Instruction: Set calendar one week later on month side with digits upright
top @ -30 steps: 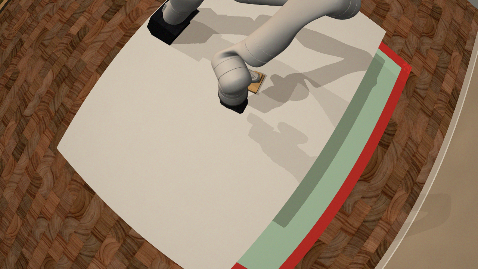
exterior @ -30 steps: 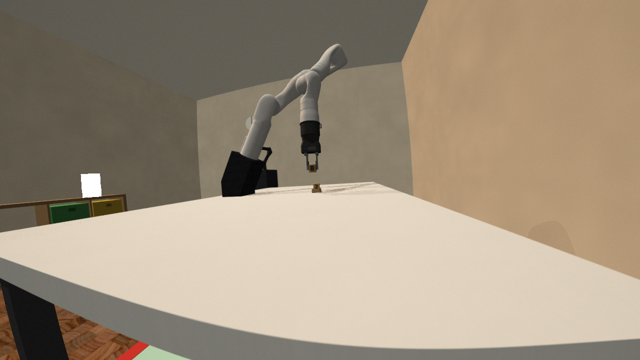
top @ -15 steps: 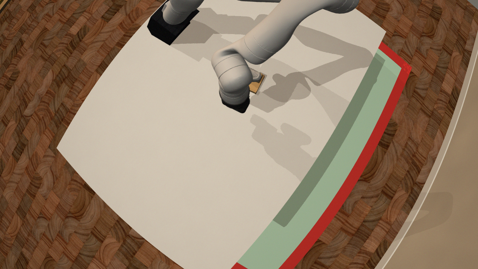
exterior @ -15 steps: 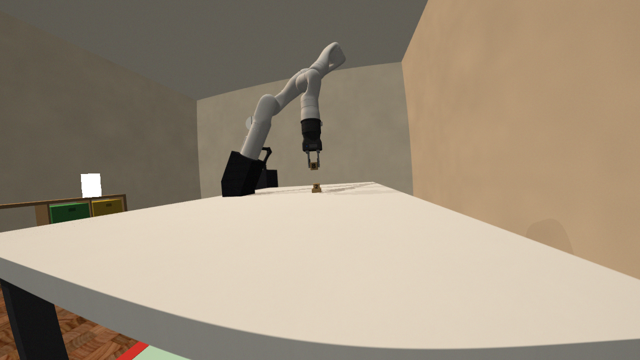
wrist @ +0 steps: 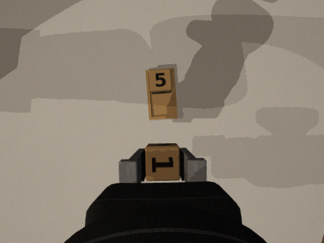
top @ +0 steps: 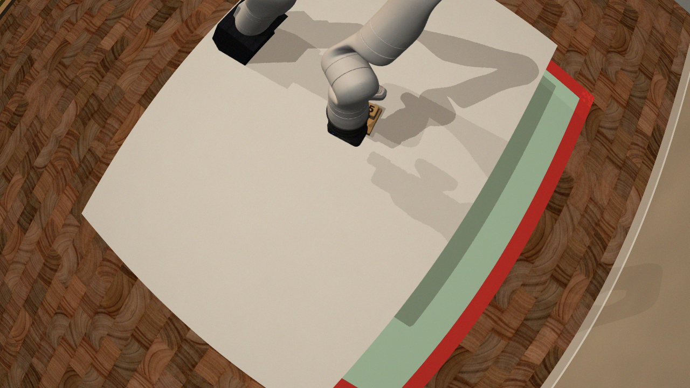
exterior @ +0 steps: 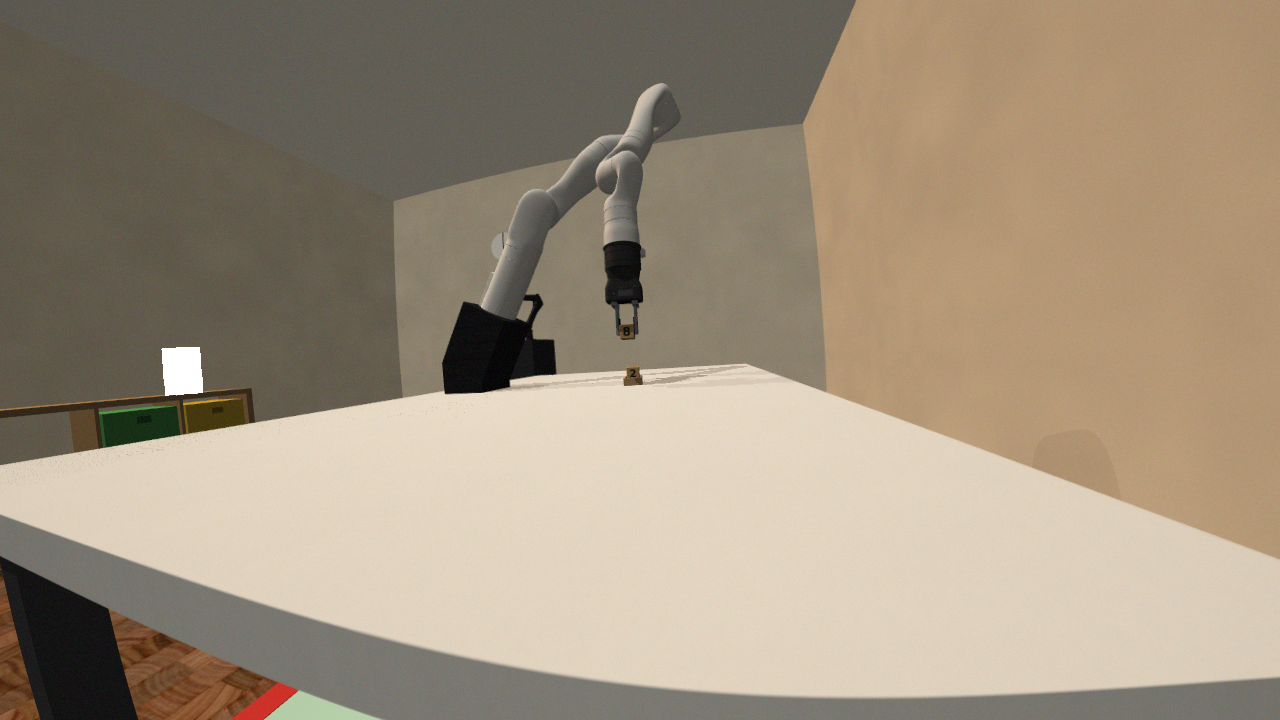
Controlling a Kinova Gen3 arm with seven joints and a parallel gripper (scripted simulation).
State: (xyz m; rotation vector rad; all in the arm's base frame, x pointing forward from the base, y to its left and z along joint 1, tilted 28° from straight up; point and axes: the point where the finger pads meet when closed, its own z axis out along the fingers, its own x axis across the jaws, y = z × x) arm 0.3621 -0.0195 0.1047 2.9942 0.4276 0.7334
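Claw (top: 348,134) (exterior: 626,333) (wrist: 162,159) pinching a cube (exterior: 626,332) (wrist: 163,163) above the pale tabletop (top: 231,202) (exterior: 644,537) (wrist: 67,142), beige wall (exterior: 1029,223) alongside, month side unclear.

The pale arm (top: 395,31) (exterior: 572,183) rises from its black base, bends over at the elbow and drops its wrist (top: 348,108) (exterior: 621,214) nearly upright, the black gripper (exterior: 626,333) (wrist: 162,159) pointing down above the table, its two fingers partly apart and closed on a cube
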